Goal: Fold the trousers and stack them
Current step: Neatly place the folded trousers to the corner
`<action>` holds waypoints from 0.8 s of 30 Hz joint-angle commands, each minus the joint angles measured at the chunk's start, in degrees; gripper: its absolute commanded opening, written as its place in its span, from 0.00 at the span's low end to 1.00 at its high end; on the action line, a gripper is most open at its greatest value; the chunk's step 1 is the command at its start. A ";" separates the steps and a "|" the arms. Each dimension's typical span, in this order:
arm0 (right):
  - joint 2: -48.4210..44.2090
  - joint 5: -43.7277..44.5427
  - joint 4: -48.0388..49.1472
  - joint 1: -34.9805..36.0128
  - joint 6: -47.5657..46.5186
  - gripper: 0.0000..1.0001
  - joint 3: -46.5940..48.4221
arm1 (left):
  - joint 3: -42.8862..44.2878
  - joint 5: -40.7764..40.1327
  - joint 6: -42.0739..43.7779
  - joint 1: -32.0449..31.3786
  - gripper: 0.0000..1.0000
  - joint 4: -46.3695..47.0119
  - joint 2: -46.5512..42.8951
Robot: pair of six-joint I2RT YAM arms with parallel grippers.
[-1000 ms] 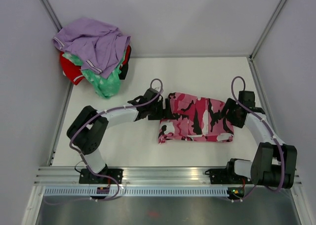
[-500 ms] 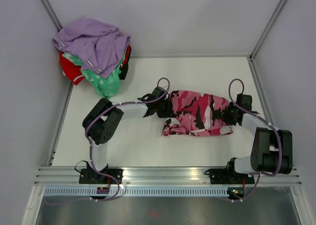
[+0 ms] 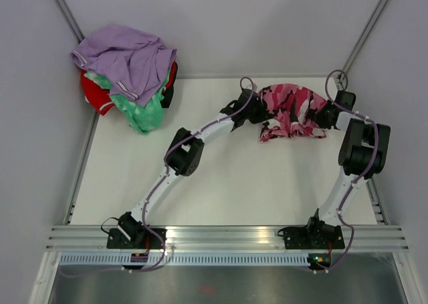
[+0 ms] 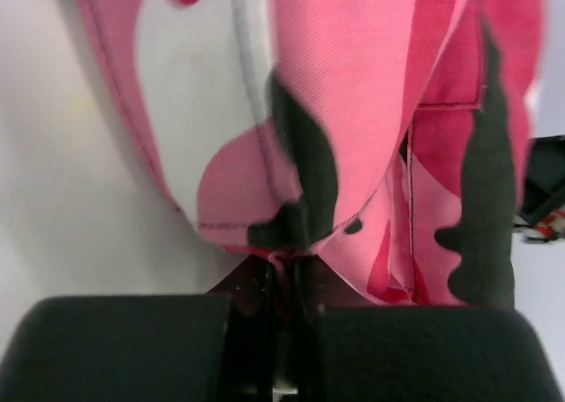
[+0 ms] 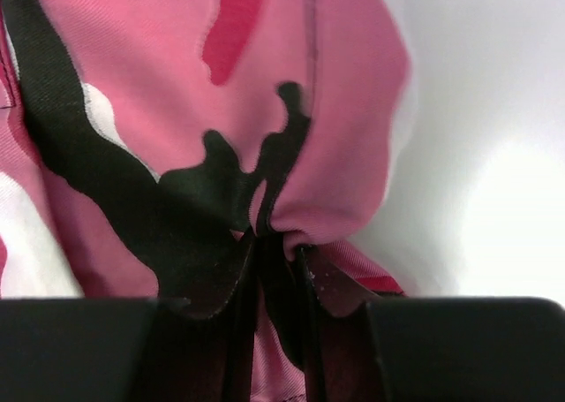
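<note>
The trousers (image 3: 291,107), in pink camouflage print, lie bunched between both arms at the far right of the table. My left gripper (image 3: 263,108) is shut on their left edge; in the left wrist view the cloth (image 4: 371,137) is pinched between the closed jaws of the left gripper (image 4: 284,265). My right gripper (image 3: 324,114) is shut on their right edge; in the right wrist view a fold of the fabric (image 5: 177,110) is clamped in the right gripper (image 5: 275,247). Both arms are stretched far out.
A pile of clothes sits in the far left corner: a lavender garment (image 3: 127,57) on top, green (image 3: 140,110) and red (image 3: 95,93) ones under it. Walls enclose the white table (image 3: 221,184) on three sides; a metal rail (image 3: 221,237) runs along the near edge.
Both grippers closed on the trousers' ends and dragged them from the table's middle away to the far right. The flat cloth is now bunched on the table.
</note>
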 commanded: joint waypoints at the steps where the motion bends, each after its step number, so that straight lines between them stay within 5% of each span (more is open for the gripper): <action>1: 9.99 0.40 -4.16 -4.61 -5.51 0.27 9.25 | 19.41 0.26 -11.69 -1.92 0.02 3.67 12.93; 7: 20.01 3.32 -10.31 -8.48 -11.94 0.39 31.66 | 19.54 -5.82 -13.31 0.36 0.03 14.74 15.34; 9: 23.35 1.73 -14.61 -8.57 -14.41 0.48 40.71 | 19.54 -5.56 -10.94 1.24 0.14 15.63 14.91; 11: 23.90 0.07 -17.51 -8.66 -14.24 0.53 46.34 | 19.54 -3.55 -7.08 1.86 0.38 18.00 13.33; 13: 21.02 -2.04 -17.18 -8.57 -13.71 0.58 46.37 | 19.63 -2.75 -2.87 2.56 0.61 17.14 11.14; 16: 13.64 -7.67 -13.49 -7.70 -11.78 0.71 42.25 | 17.97 0.05 2.93 4.23 0.76 13.46 4.29; 24: -12.19 -14.35 -15.06 2.49 -14.59 0.97 28.45 | -1.87 -0.10 18.06 8.01 0.83 -6.41 -22.76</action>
